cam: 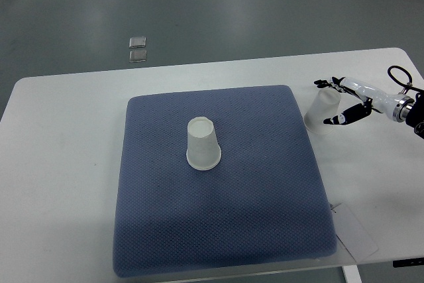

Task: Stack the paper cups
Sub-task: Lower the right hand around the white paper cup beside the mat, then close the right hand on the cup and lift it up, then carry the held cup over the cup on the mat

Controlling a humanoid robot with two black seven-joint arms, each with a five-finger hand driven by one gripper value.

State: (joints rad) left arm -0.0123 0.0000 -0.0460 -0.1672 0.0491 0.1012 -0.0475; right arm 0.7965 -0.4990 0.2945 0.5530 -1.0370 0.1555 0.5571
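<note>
Beside the mat (pixel 218 230), right hand (pixel 341 101) is open around a cup (pixel 320 112); another cup (pixel 202 144) stands inverted.

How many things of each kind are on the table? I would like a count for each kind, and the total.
Paper cups: 2, one upside down on the mat, one at the right hand beside the mat
Blue mat: 1
Clear flat sheet at the table's near right corner: 1
Total: 4
</note>
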